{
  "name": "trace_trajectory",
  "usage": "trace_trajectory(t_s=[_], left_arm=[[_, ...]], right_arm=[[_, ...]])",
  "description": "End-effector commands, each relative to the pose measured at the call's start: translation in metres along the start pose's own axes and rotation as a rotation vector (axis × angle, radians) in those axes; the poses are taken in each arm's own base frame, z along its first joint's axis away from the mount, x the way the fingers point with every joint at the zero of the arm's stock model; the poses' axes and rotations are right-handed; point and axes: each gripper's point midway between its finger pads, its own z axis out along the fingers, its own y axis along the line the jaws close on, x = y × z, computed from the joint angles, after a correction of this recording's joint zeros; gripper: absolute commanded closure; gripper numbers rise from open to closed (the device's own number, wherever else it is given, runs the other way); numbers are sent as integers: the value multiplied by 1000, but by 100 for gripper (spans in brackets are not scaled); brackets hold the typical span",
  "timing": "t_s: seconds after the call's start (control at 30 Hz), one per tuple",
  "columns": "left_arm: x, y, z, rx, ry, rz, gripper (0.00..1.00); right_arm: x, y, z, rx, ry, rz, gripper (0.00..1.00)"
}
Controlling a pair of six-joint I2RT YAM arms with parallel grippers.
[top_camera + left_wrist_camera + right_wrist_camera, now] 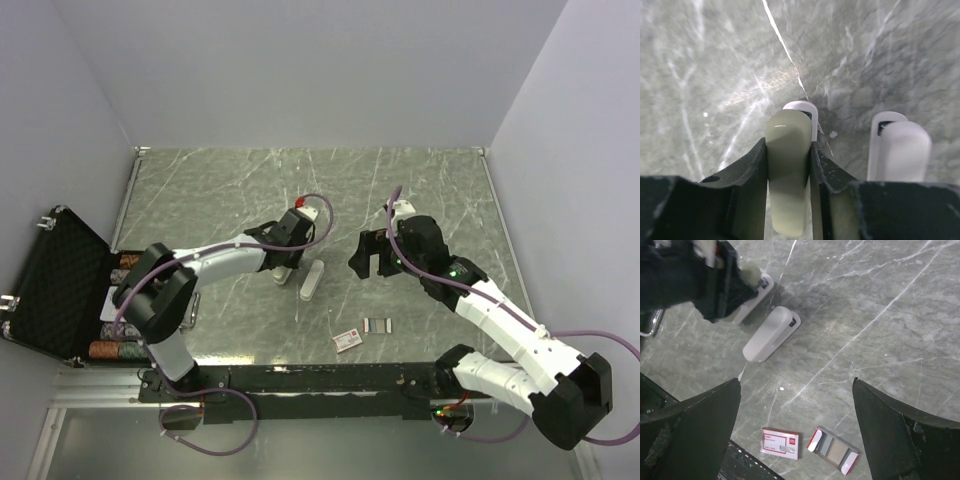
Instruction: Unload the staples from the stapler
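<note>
My left gripper (283, 258) is shut on a pale cream stapler (282, 274) that stands on the marble table. In the left wrist view the gripper (788, 150) has both jaws pressed on the stapler's (788, 127) sides. A second white stapler (311, 280) lies just to its right; it also shows in the left wrist view (900, 150) and the right wrist view (771, 333). My right gripper (370, 262) is open and empty above the table (796, 385). A silvery-grey strip that looks like staples (825, 444) lies in a small open tray (845, 462).
A small red-and-white cardboard box (348, 341) lies near the front edge, left of the tray (378, 325); the box also shows in the right wrist view (781, 442). An open black case (55, 285) stands off the table's left side.
</note>
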Motion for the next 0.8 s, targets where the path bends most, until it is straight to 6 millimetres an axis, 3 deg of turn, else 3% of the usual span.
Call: trace_trajectory(t_s=[0.0,0.1,0.2,0.33,0.57,0.77], left_arm=[[-53,7,-53,25,-191,-22,99],[-69,3,-89,108,-259,-14,99],[-81,-17,-134,291,-343,17,99],[-76,-41,-182,517,-414,92,99],[-61,-74,-256,856,-460,210,99],[-46,-90,-290,1045,-470,272,99]], right_arm=[[-19,9,-10,-10,-41,-16,0],[-27,20,-18,-57,-46,-40,0],[-35,36,-29,-130,-46,-90,1],[-44,54,-50,-212,-70,-189,4],[-47,105,-93,-475,-120,-322,8],[-39,139,-114,-657,-85,-404,16]])
